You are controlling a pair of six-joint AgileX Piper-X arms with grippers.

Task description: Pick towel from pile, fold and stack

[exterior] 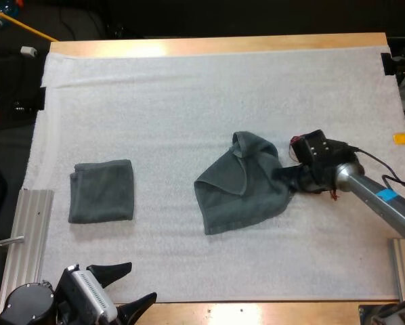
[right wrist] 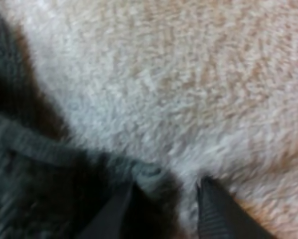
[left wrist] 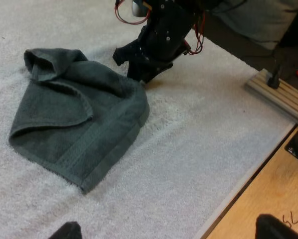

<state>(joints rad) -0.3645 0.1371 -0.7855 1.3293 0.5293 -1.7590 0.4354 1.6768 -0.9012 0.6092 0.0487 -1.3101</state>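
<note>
My right gripper (exterior: 284,177): jaws apart at crumpled dark grey-green towel's (exterior: 240,186) three-o'clock edge; should bite deep. Left gripper (exterior: 141,281): likewise apart.

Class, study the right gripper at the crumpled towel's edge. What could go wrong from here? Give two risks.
1. The right gripper stands open over only the thin edge of the crumpled towel; closing there may catch too little cloth, which could slip out.
2. The towel lies in overlapping folds, so pulling one edge might drag it bunched rather than spread.
</note>
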